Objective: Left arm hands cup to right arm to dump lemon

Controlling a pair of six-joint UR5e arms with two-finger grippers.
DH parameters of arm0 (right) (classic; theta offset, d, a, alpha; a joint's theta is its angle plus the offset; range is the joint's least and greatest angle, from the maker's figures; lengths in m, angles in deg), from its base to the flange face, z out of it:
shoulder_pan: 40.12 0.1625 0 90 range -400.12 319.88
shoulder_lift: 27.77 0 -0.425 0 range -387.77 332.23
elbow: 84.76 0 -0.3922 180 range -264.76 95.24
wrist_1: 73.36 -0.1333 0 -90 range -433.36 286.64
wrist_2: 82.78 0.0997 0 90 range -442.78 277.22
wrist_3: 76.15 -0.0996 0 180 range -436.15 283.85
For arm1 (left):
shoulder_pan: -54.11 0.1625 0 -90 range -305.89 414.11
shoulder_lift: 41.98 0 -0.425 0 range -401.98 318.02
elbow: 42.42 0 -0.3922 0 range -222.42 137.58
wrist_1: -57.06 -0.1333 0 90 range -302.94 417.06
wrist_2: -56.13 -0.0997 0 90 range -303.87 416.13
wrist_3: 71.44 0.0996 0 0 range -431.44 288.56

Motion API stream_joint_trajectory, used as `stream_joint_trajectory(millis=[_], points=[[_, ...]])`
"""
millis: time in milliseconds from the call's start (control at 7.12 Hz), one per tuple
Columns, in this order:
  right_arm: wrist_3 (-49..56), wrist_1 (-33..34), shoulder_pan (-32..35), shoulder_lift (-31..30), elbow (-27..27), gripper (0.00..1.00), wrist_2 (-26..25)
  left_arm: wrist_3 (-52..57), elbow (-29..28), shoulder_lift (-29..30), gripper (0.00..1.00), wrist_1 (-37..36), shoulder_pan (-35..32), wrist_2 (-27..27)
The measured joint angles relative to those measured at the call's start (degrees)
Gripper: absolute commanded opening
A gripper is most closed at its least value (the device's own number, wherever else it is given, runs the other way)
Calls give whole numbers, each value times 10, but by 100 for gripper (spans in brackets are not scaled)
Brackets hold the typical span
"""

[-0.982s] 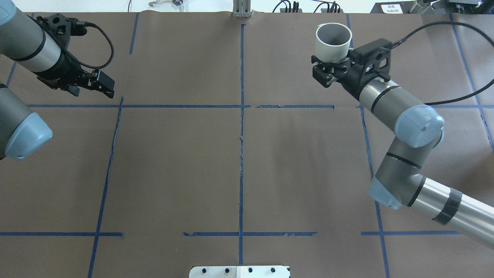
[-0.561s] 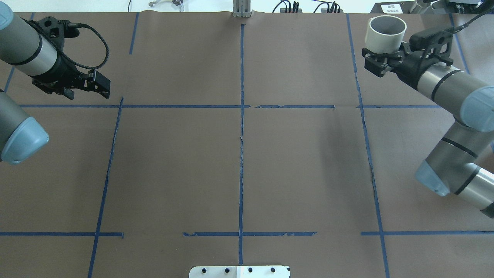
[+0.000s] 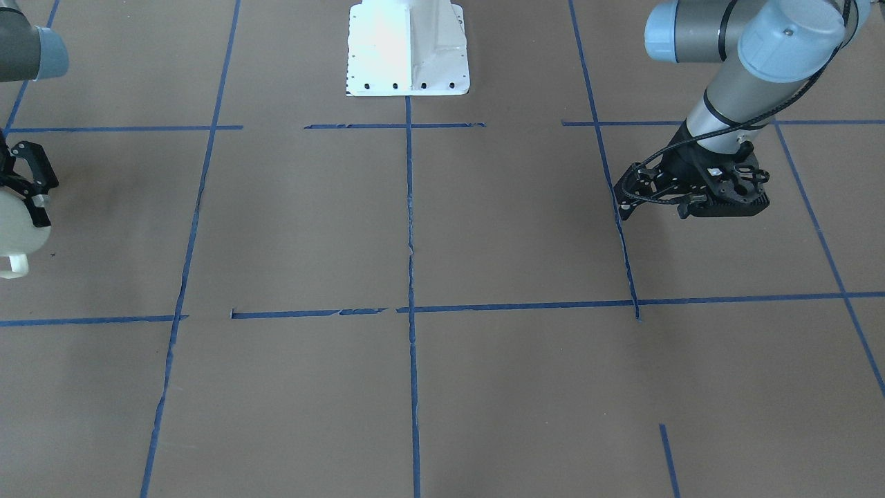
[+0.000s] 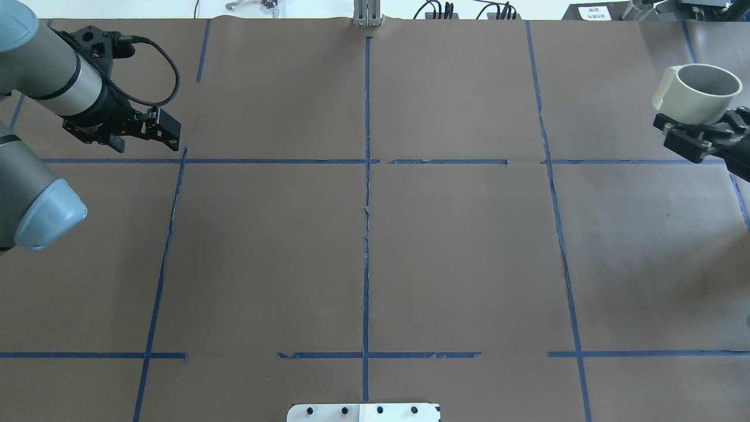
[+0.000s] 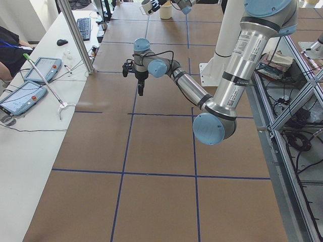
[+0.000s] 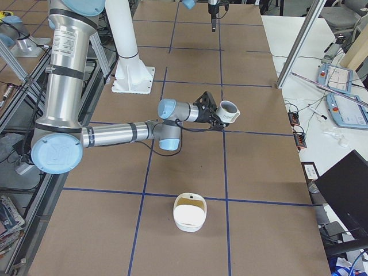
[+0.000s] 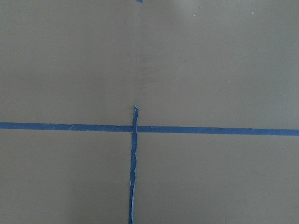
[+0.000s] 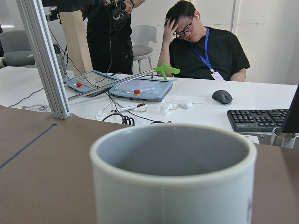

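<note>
The cup, a white mug with a grey inside and a squarish cream handle, is held upright, mouth up, above the table's right half, toward the far edge. It is clamped low on its wall by the black right gripper. The right arm, silver with pale-blue joints, is stretched out low over the table. The left arm is seen over the left half, near the far edge, with the left gripper pointed down and its jaws wide open.
</note>
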Motion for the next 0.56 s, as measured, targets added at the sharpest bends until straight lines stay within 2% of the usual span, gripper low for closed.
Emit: stream_joint_trajectory(millis=[140, 281, 561], points=[[-27, -72, 1, -51, -14, 3, -1, -18, 0, 5, 100, 0, 9, -5], [-55, -150, 2, -82, -50, 3, -1, -30, 0, 10, 100, 0, 18, -15], [-107, -318, 11, -101, -182, 3, -2, -37, 0, 13, 100, 0, 25, -24]])
